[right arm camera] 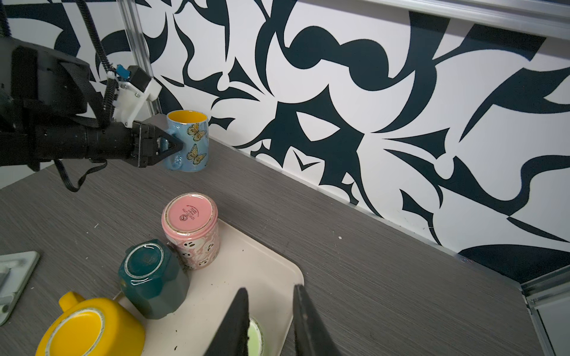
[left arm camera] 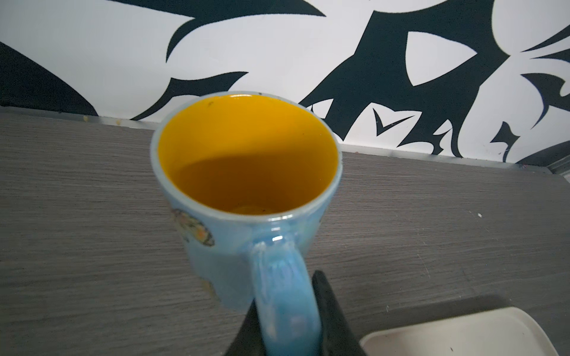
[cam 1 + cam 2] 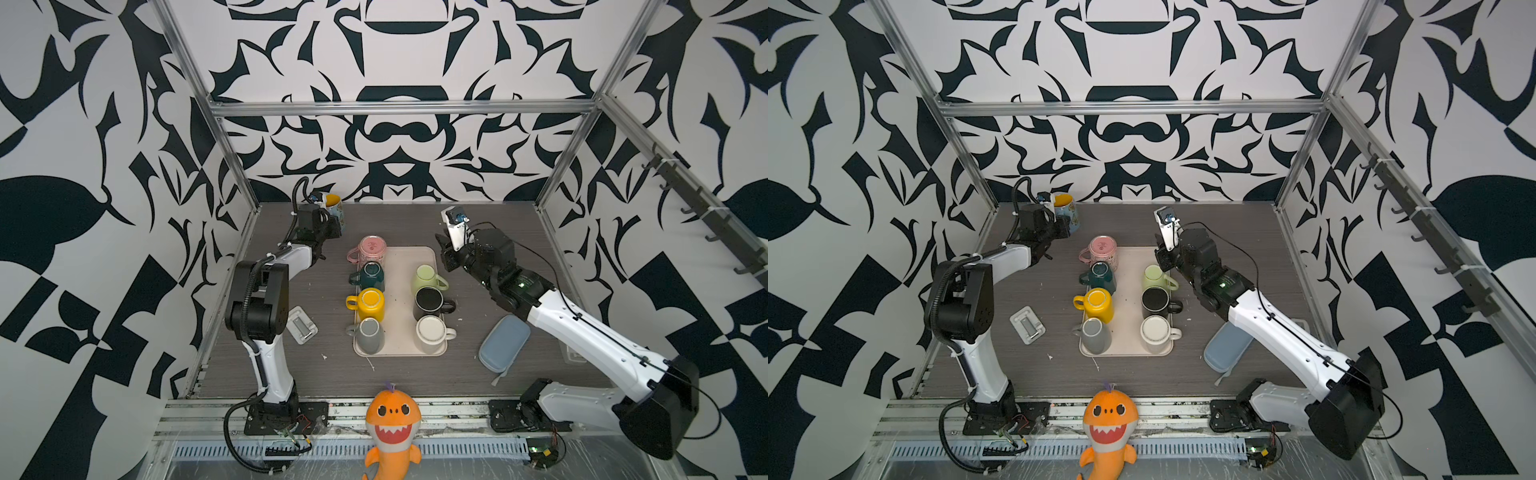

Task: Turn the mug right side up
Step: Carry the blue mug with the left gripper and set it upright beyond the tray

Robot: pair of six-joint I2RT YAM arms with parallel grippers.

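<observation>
Black-and-white patterned walls enclose a grey wood-grain table [image 3: 415, 374]. In both top views a cream tray [image 3: 399, 299] carries seven mugs, all bottom-up, while the blue butterfly mug [image 3: 336, 208] is held above the far left corner of the table, mostly hidden behind the left arm; only its yellow inside and a strip of blue wall show. The left gripper [image 3: 1065, 226] is too buried there to read, and the right gripper [image 3: 441, 245] hangs beside the tray's far right corner.

From the left wrist, the mug [image 2: 246, 172] is seen mouth-up, upright above the table, its blue handle [image 2: 287, 302] pinched between the two dark fingers [image 2: 331, 314], a narrow grip closed on the handle.

From the right wrist, the butterflies on the mug [image 1: 188, 140] come into sight, and the left gripper [image 1: 172, 145] clamps the handle from the side. The right gripper's own fingers [image 1: 234, 326] stand slightly apart, seemingly holding nothing, above a pale green mug [image 1: 254, 339].
</observation>
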